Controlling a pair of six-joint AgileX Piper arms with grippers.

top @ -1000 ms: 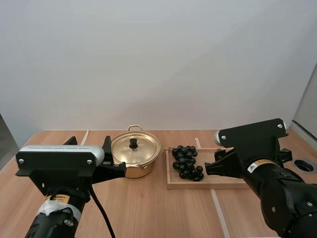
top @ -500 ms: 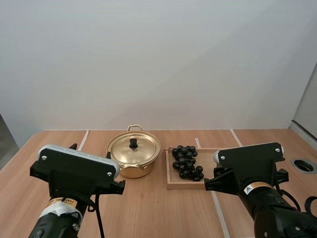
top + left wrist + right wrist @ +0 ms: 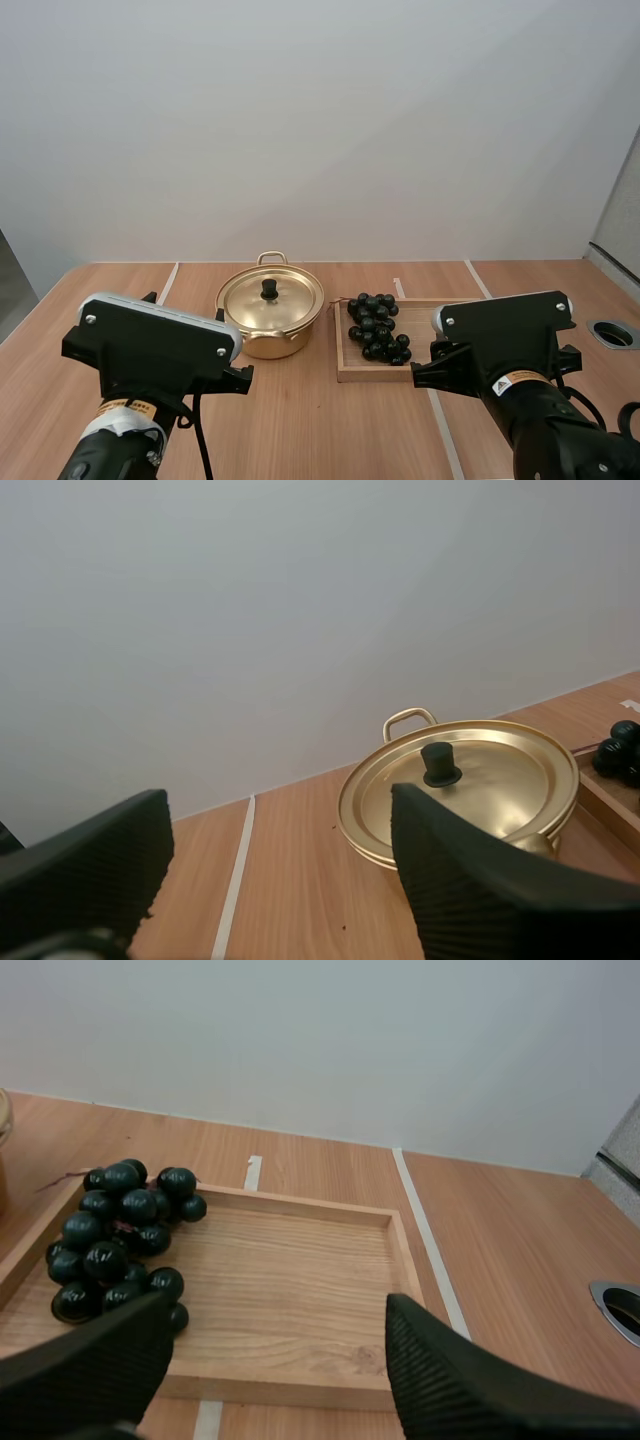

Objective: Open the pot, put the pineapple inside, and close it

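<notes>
A golden pot (image 3: pixel 270 335) stands at mid-table with its lid (image 3: pixel 285 300) on and a black knob (image 3: pixel 269 288) on top. To its right a bunch of dark grapes (image 3: pixel 375 325) lies at the left end of a wooden tray (image 3: pixel 380 376). My left gripper (image 3: pixel 280 810) is open, held back from the lid (image 3: pixel 500 780), which lies past its fingers. My right gripper (image 3: pixel 280 1305) is open above the near edge of the tray (image 3: pixel 290 1280), with the grapes (image 3: pixel 120 1235) ahead beside one finger. Nothing is held.
Pale tape lines (image 3: pixel 440 420) run across the wooden table. A round metal-rimmed hole (image 3: pixel 612 333) sits at the table's right edge. Bare table lies in front of the pot and the tray.
Over the last second both arms dropped lower. The left gripper also turned. Pot, lid and grapes stayed put.
</notes>
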